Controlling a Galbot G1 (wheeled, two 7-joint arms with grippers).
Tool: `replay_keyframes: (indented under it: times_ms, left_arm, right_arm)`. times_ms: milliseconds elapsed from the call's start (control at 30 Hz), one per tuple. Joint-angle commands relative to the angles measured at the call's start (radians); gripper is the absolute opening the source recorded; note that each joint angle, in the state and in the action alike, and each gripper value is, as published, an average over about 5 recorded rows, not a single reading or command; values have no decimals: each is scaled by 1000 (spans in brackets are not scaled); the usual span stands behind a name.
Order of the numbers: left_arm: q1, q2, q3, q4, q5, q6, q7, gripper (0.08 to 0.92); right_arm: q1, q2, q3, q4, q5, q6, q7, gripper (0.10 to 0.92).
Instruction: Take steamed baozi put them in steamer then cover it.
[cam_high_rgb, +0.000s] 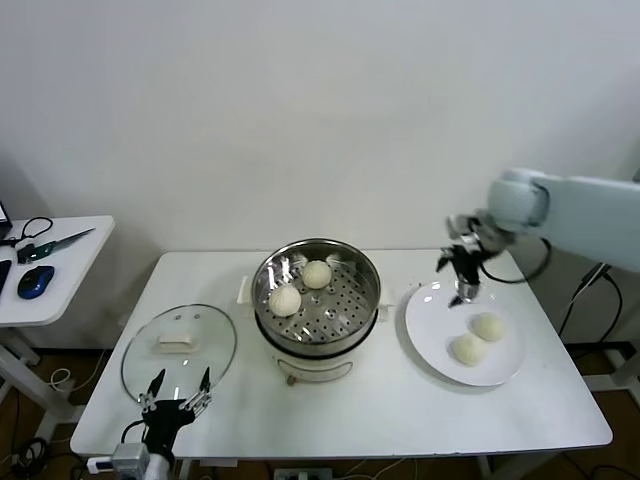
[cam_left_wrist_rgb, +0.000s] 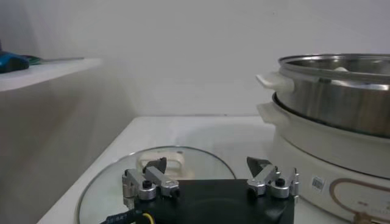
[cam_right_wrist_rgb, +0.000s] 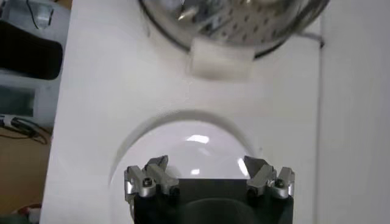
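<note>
Clearly right gripper (cam_high_rgb: 466, 277), jaws spread and empty, hangs over the plate's (cam_high_rgb: 425, 325) far rim with the two remaining baozi (cam_high_rgb: 478, 338) just nearer the robot, steamer (cam_high_rgb: 317, 297) leftward, left gripper (cam_high_rgb: 177, 392) idle, spread, by the cover (cam_high_rgb: 179, 347)

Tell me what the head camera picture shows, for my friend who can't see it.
A steel steamer on a white table holds two buns; two more sit on a white plate beside it. The right pincer hangs open over the plate, and the left pincer waits open near the glass lid.
</note>
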Motion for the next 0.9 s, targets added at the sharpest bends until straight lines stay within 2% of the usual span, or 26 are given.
replay_keyframes:
  times_ms: [33, 567, 900]
  left_arm:
    - [-1, -1, 0, 0, 1, 0, 0, 823]
    - [1, -9, 9, 14, 17, -3, 0, 823]
    - [1, -11, 9, 16, 33, -7, -1, 823]
  right_arm:
    - [-336, -180, 220, -38, -217, -1, 13, 823]
    - [-494, -37, 345, -159, -231, -30, 60, 823]
    - [-524, -4, 385, -186, -229, -36, 75, 818]
